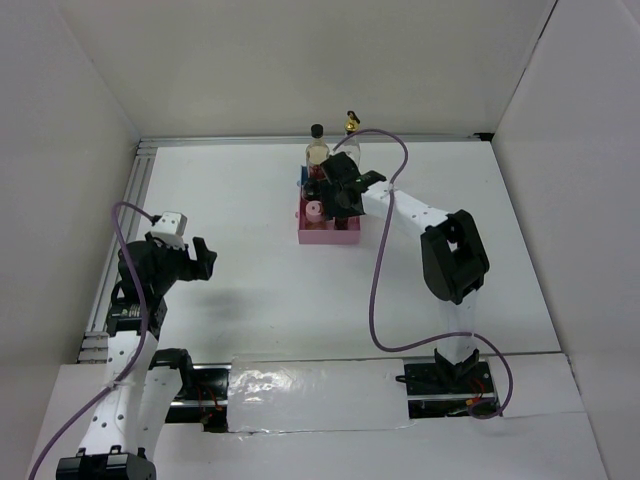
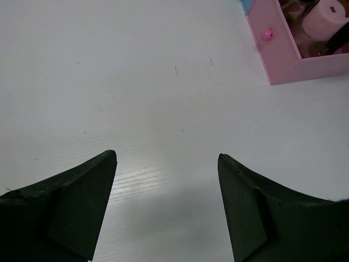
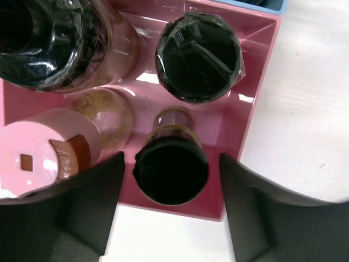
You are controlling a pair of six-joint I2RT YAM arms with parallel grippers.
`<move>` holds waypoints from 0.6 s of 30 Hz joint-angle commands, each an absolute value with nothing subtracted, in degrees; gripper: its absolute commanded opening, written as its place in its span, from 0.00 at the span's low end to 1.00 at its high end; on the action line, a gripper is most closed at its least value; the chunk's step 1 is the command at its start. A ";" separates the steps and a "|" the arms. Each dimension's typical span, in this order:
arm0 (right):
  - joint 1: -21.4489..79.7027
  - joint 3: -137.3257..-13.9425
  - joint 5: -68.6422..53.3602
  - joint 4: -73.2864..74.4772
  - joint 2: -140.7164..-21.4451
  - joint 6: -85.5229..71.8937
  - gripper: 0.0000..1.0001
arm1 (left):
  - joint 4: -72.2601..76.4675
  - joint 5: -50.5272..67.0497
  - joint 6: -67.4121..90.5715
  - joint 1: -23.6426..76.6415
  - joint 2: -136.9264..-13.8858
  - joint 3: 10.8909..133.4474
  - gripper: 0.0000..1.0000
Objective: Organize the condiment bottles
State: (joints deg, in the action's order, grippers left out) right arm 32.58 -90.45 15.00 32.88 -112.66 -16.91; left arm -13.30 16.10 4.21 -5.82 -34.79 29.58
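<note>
Inside the pink tray [image 3: 256, 82] stand several condiment jars. A small black-lidded jar [image 3: 172, 172] sits in the tray's near corner, between the fingers of my right gripper [image 3: 172, 158], which is open with a gap on each side of the lid. Beside it are a pink-lidded jar [image 3: 32, 158], a second black-lidded jar [image 3: 198, 57] and a larger black-lidded one [image 3: 43, 38]. Behind the tray stand a tall black-capped bottle [image 1: 317, 145] and a gold-spouted bottle [image 1: 351, 128]. My left gripper [image 2: 166, 155] hangs open over bare table, far left of the tray.
A blue tray [image 1: 303, 176] lies just behind the pink tray [image 1: 327, 236]. The right arm's purple cable [image 1: 378, 290] loops over the table right of the trays. White walls enclose the table on three sides.
</note>
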 commanded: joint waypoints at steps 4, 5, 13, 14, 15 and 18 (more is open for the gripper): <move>32.69 -92.81 14.86 32.87 -110.83 -16.61 0.90 | -10.28 16.17 2.55 -6.06 -34.80 28.83 0.87; 32.78 -92.99 15.11 33.05 -110.05 -16.61 0.91 | -10.28 16.26 2.37 -6.06 -34.72 28.65 0.87; 32.61 -96.60 17.05 36.57 -102.14 -14.33 1.00 | -10.11 16.26 2.11 -6.06 -34.72 29.00 0.87; 30.52 -93.72 15.48 35.17 -96.13 -13.46 1.00 | -10.11 16.35 2.02 -6.15 -34.72 29.00 0.87; 30.50 -93.69 15.47 35.16 -96.07 -13.45 1.00 | -10.11 16.35 2.02 -6.15 -34.72 28.92 0.87; 22.96 -87.29 14.07 33.31 -88.52 -14.85 1.00 | -9.76 16.61 2.28 -6.07 -34.63 28.74 0.87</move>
State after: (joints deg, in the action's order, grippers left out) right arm 29.61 -89.95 14.00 34.87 -98.39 -14.90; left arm -12.60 16.12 3.01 -5.82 -34.79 28.69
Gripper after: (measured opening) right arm 0.998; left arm 0.872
